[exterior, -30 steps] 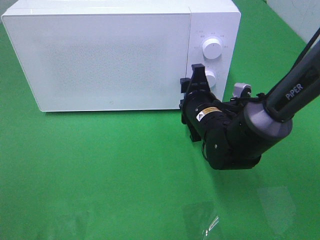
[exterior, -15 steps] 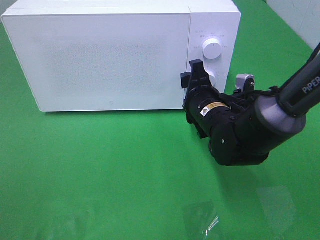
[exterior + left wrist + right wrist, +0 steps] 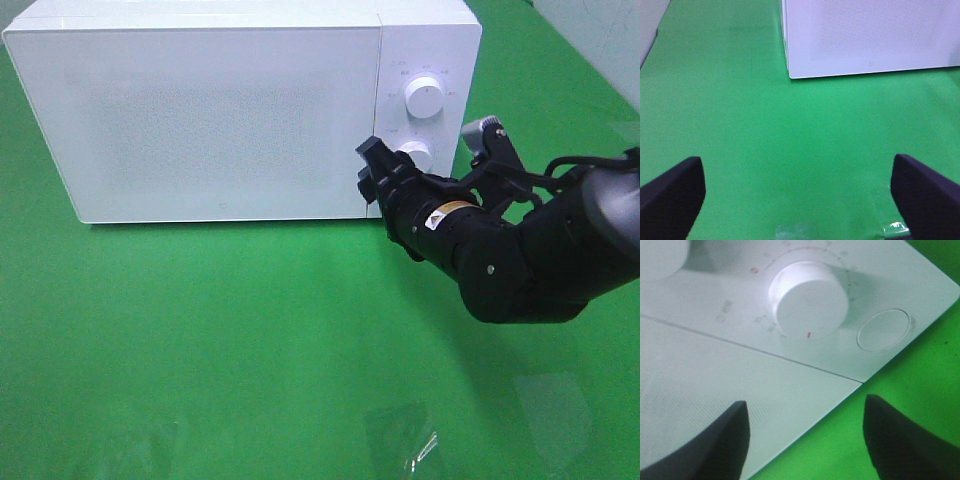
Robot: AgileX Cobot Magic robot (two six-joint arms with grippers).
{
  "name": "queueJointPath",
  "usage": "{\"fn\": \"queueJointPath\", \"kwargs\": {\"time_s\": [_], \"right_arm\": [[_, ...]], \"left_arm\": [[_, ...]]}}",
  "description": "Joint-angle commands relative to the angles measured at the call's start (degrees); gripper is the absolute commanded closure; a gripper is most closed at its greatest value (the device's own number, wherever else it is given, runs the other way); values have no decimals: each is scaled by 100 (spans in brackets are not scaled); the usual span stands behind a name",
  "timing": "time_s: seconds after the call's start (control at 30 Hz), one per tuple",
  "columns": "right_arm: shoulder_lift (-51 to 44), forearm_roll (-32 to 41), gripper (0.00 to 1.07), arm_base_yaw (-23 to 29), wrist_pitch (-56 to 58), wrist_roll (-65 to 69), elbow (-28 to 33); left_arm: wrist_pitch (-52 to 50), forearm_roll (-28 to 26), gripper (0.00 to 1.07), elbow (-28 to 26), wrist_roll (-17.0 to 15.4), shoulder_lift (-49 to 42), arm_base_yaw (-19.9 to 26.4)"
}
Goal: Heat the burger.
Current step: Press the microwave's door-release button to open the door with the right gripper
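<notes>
Green cloth covers my table. On the left, my left tool hangs released above the bare cloth, its two dark fingers spread wide and holding nothing; the lower corner of the microwave lies ahead of it. The white microwave stands at the back of the table with its door shut. The burger shows in none of my views. Right of the door, the control panel carries an upper knob and a lower knob, with a round button beside the lower one. My right tool is released, fingers apart, poised just in front of the door's edge beside the lower knob and gripping nothing. Its black arm reaches in from the right.
</notes>
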Motion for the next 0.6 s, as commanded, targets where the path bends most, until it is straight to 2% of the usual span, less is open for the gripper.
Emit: {"fn": "queueJointPath", "kwargs": {"time_s": [0.03, 0.1, 0.17, 0.2, 0.3, 0.53, 0.6], "right_arm": [[-292, -74, 45, -29, 464, -1106, 11], [-378, -74, 45, -40, 596, -1398, 11], [-796, -155, 45, -40, 1123, -2796, 11], [-796, -155, 45, -40, 1123, -2796, 11], [-1186, -476, 45, -40, 1690, -3999, 11], [-1690, -837, 45, -115, 2687, -4819, 11], [-2074, -1364, 45, -292, 3678, -4853, -6]], "left_arm": [[-52, 6, 14, 6, -29, -97, 17], [-52, 6, 14, 6, -29, -97, 17], [-52, 6, 14, 6, -29, -97, 17], [-52, 6, 14, 6, -29, -97, 17], [-52, 6, 14, 6, -29, -97, 17], [-52, 6, 14, 6, -29, -97, 17], [-52, 6, 14, 6, -29, -97, 17]]}}
